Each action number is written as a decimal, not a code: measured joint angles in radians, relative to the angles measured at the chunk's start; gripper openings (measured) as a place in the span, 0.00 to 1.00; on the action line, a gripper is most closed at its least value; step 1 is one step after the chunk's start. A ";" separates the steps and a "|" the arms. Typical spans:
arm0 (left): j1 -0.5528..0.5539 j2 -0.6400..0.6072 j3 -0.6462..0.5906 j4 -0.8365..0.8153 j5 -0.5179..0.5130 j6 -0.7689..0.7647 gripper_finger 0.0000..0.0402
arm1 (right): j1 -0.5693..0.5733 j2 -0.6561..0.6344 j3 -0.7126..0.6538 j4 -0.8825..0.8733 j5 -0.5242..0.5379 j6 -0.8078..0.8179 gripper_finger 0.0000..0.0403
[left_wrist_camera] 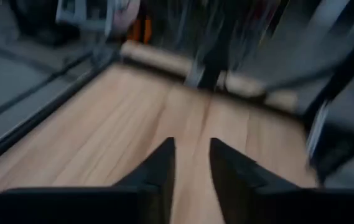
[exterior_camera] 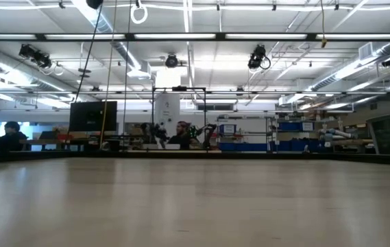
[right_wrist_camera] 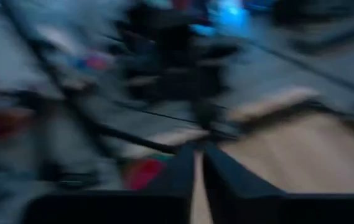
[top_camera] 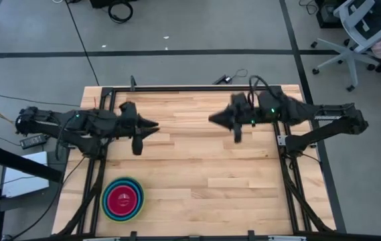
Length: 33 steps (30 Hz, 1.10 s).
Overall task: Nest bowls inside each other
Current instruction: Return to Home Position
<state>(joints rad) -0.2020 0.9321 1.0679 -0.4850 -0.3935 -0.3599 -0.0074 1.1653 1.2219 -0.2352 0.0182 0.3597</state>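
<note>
The bowls stand nested in one stack near the table's near left corner. The magenta-pink one is innermost, with teal, blue and lime green rims around it, and the stack rests on its base on the wood. My left gripper hovers over the far left of the table, pointing toward the right, with a narrow gap between its fingers and nothing in it. My right gripper hovers over the far right, pointing toward the left, its fingers almost together and holding nothing. Neither gripper is near the bowls. The low view shows no bowl and no arm.
The wooden table top lies bare between the arms and toward the near right. A black frame rail runs along the far edge. An office chair stands on the floor beyond the far right corner. People sit far back in the room.
</note>
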 joint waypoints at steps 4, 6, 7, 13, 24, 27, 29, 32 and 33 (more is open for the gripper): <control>0.020 -0.040 -0.130 0.280 0.027 0.052 0.07 | 0.081 -0.069 -0.169 0.227 -0.070 0.077 0.03; 0.017 -0.076 -0.206 0.353 0.035 0.066 0.02 | 0.129 -0.127 -0.238 0.191 0.027 0.080 0.03; 0.017 -0.099 -0.243 0.369 0.036 0.067 0.02 | 0.150 -0.157 -0.271 0.158 0.081 0.082 0.02; 0.021 -0.321 -0.342 0.356 0.033 0.225 0.01 | 0.245 -0.370 -0.440 0.092 0.246 0.014 0.02; 0.019 -0.673 -0.496 0.146 0.067 0.194 0.01 | 0.277 -0.702 -0.743 0.209 0.280 -0.074 0.01; 0.019 -0.700 -0.612 0.243 0.058 0.248 0.01 | 0.242 -0.752 -0.848 0.318 0.301 -0.076 0.01; 0.019 -0.698 -0.674 0.263 0.074 0.306 0.01 | 0.206 -0.761 -0.899 0.366 0.294 -0.086 0.00; 0.025 -0.699 -0.714 0.294 0.080 0.297 0.01 | 0.139 -0.760 -0.940 0.371 0.226 -0.109 0.00; 0.028 -0.705 -0.722 0.290 0.078 0.288 0.00 | 0.115 -0.760 -0.947 0.369 0.206 -0.107 0.00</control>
<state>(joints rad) -0.1739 0.2274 0.3462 -0.1952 -0.3151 -0.0716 0.1079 0.4057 0.2750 0.1341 0.2244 0.2524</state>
